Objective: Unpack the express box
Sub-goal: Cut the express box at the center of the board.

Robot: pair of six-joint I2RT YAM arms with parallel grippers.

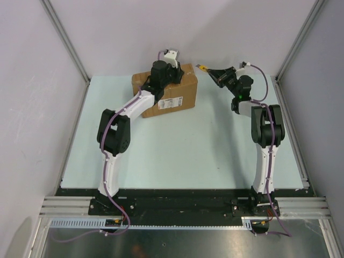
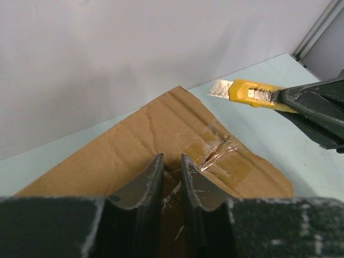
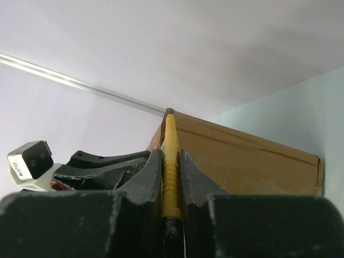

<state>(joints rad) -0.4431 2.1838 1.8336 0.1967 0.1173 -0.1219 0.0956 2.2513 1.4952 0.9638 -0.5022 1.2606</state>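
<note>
The express box [image 1: 183,88], a brown carton with a white label on its near side, stands at the back middle of the table. Its taped top seam [image 2: 220,148] is torn and crinkled. My left gripper [image 1: 167,72] is down on the box top, its jaws [image 2: 172,165] a narrow gap apart with only cardboard and tape shreds showing between them. My right gripper [image 1: 217,73] is shut on a yellow utility knife [image 2: 250,92]. The bare blade [image 2: 219,88] hangs in the air just beyond the box's right corner. In the right wrist view the knife [image 3: 170,129] points along the box's edge [image 3: 247,158].
The pale green table [image 1: 188,145] is closed in by white walls at the back and both sides. Aluminium posts [image 1: 293,45] stand in the back corners. The box sits close to the back wall.
</note>
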